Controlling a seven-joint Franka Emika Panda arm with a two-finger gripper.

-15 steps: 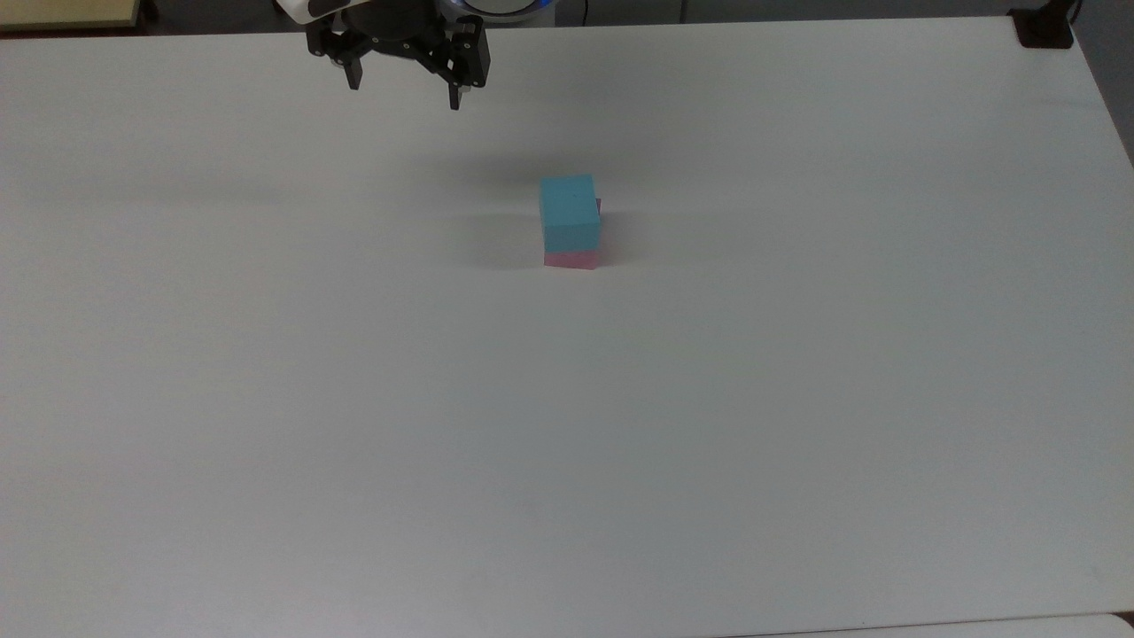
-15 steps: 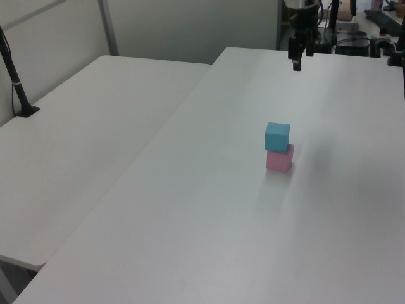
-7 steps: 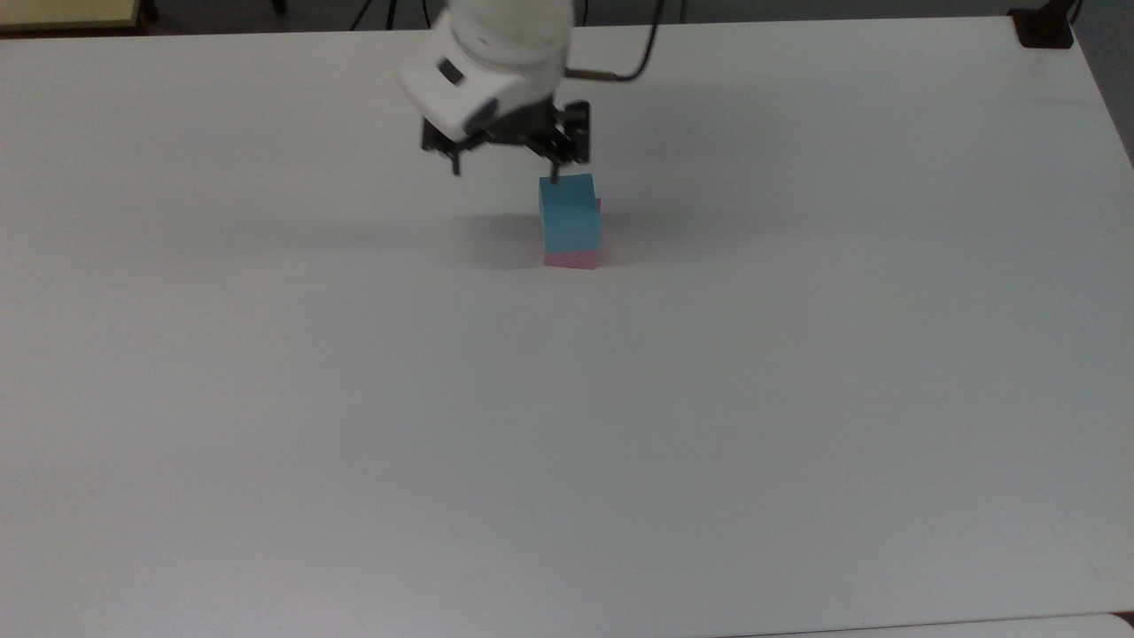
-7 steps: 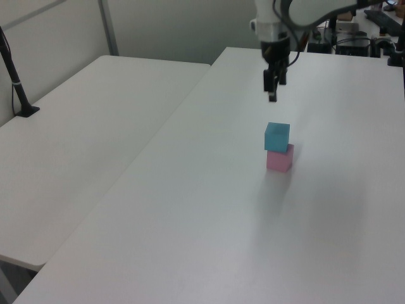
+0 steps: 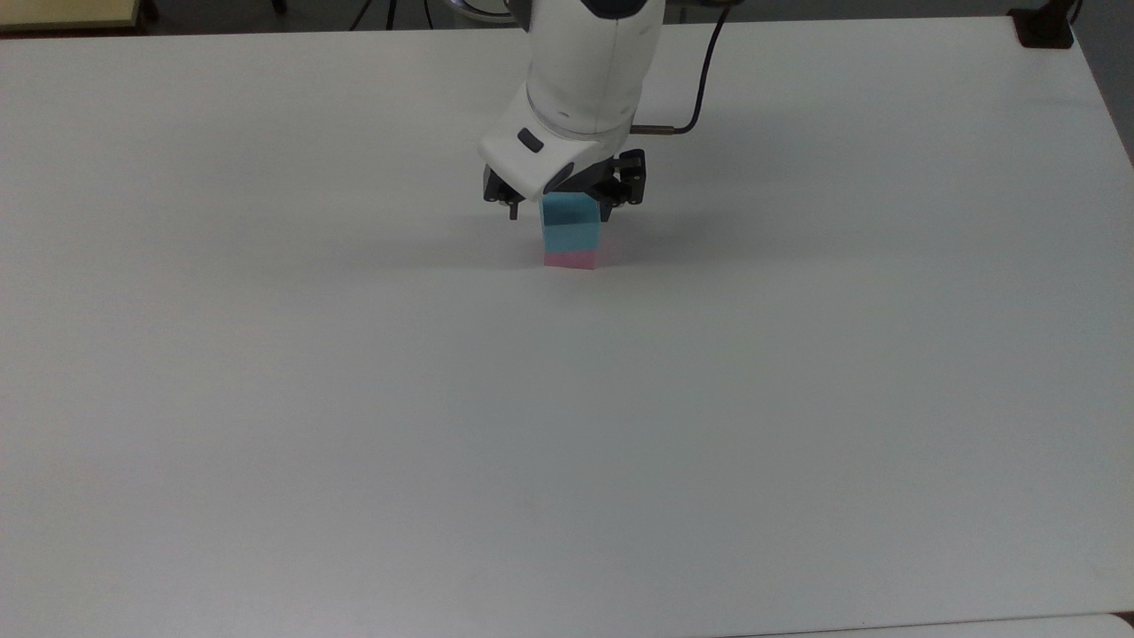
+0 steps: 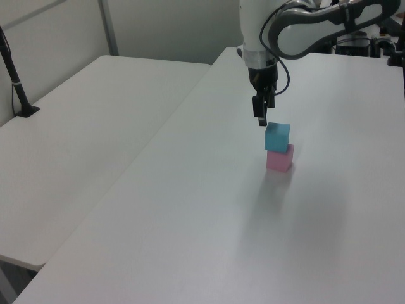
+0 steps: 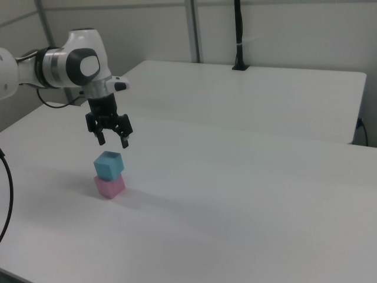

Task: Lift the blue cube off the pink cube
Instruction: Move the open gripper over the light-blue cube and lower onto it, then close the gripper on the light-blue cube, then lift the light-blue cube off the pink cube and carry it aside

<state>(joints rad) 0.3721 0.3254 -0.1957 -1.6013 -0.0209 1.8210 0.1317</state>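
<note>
While the blue cube (image 7: 108, 164) is sitting on top of the pink cube (image 7: 109, 186) near the middle of the white bench (image 5: 354, 399), the pincer (image 7: 110, 138) is being held just above the stack with its fingers spread wide and nothing between them. In the right view the two fingertips are hanging a little above the blue top face and apart from it, and in the left view the pincer (image 6: 262, 120) is being shown slightly toward the left view's left of the blue cube (image 6: 277, 137), so the centring is probably not yet finished. The upper cube is resting a little askew: in the left view a strip of the pink cube (image 6: 280, 158) is being left uncovered on the left view's right. The step in hand is judged to be the descent onto the upper cube. For this to be done well, the pincer should be centred over the blue cube (image 5: 570, 226) before being lowered, and the fingers should be lined up with two opposite flat faces, not the corners. The descent should be stopped while the fingertips are being kept above the seam, so that the pink cube (image 5: 571, 259) is not being caught or nudged. The closing should be gentle and even, and the lift should be straight up, since a sideways drag is likely to shift the lower cube.
</note>
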